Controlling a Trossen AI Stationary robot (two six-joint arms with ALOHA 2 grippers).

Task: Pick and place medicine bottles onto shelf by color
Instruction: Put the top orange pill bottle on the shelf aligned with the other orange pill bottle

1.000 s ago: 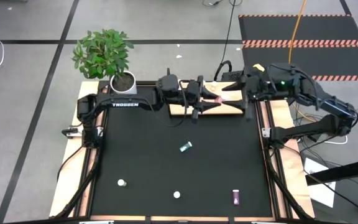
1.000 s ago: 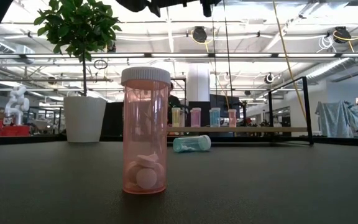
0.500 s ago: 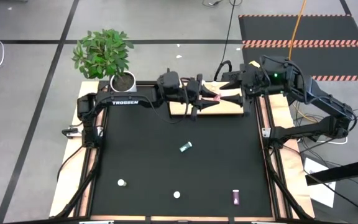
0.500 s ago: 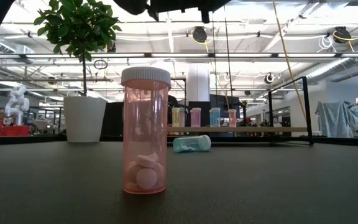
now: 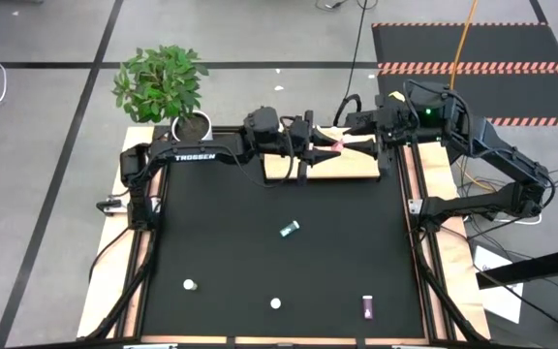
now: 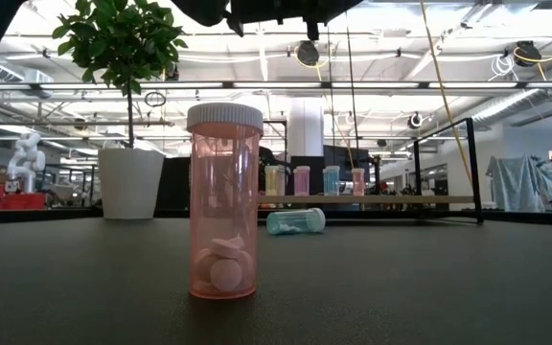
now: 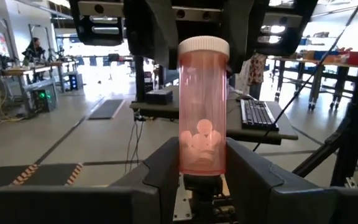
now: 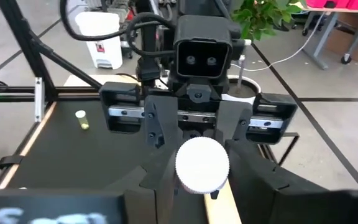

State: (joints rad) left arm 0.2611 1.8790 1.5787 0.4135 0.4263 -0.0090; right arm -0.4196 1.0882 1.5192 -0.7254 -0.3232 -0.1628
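Note:
A pink medicine bottle [image 5: 335, 147] with a white cap is held upright in the air above the light-wood shelf [image 5: 352, 167] at the table's far edge. My left gripper [image 5: 320, 150] is shut on its bottom end, and my right gripper [image 5: 355, 145] has come in from the right and shut on its cap end. A teal bottle [image 5: 290, 229] lies on its side mid-table. A purple bottle [image 5: 367, 306] lies near the front edge. Two bottles [image 5: 190, 286] [image 5: 276, 303] stand upright there. Several bottles [image 6: 302, 180] stand on the shelf. My left gripper pinches the pink bottle's bottom end [image 7: 202, 163] between its two fingers, from the table's left, across the bottle. The bottle stands up from between the fingers, cap up, clear of the shelf. My right gripper has the white cap [image 8: 202, 163] between its two fingers [image 8: 161, 177], level, from the table's right.
A white pot [image 5: 193, 128] with a green plant stands at the far left corner beside the shelf. The black mat [image 5: 221, 242] lies bare between the scattered bottles. In the low view a pink bottle [image 6: 224, 201] stands upright close to the camera.
My right gripper has swung toward the table's left to the pink bottle's cap end, and its fingers have closed in around the cap. The bottle stays upright in my left gripper, above the shelf.

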